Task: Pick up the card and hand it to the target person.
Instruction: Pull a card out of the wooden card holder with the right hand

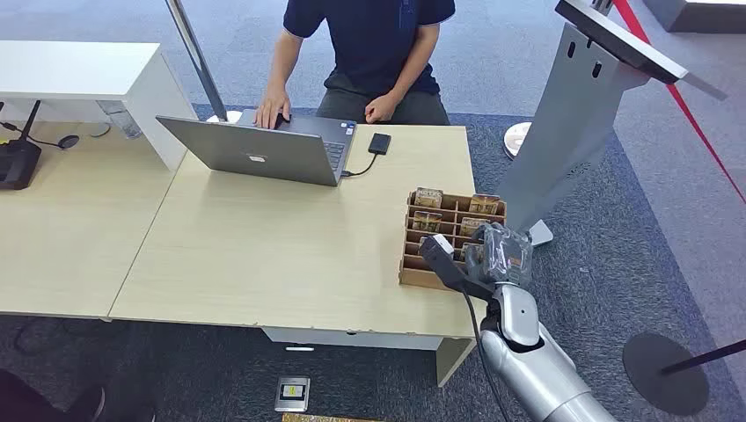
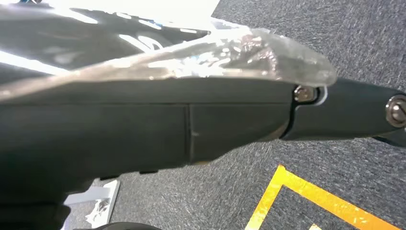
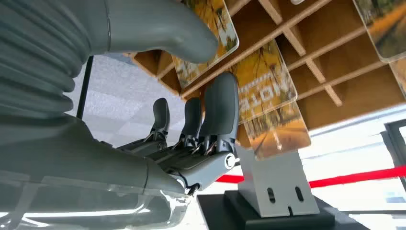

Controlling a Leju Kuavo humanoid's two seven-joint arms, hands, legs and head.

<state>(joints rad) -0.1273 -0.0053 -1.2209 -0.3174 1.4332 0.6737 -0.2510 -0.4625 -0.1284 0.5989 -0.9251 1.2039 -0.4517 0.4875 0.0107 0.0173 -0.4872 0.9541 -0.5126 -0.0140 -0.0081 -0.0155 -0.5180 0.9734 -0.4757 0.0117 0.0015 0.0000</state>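
The cards (image 3: 268, 79) wore yellow-orange autumn pictures with pale lettering, standing in a brown cardboard rack (image 1: 413, 264). The desk (image 1: 290, 246) was pale wood-grain; the laptop (image 1: 255, 151) on it silver-grey, with a small black box (image 1: 379, 143) beside it. The person (image 1: 374, 53) wore a dark navy shirt. The carpet (image 1: 616, 264) was blue-grey, marked in the left wrist view with yellow lines (image 2: 311, 194). The right hand (image 3: 191, 129) was grey with darker fingers. A red ribbon (image 3: 354, 176) crossed behind a grey stand (image 1: 572, 132).
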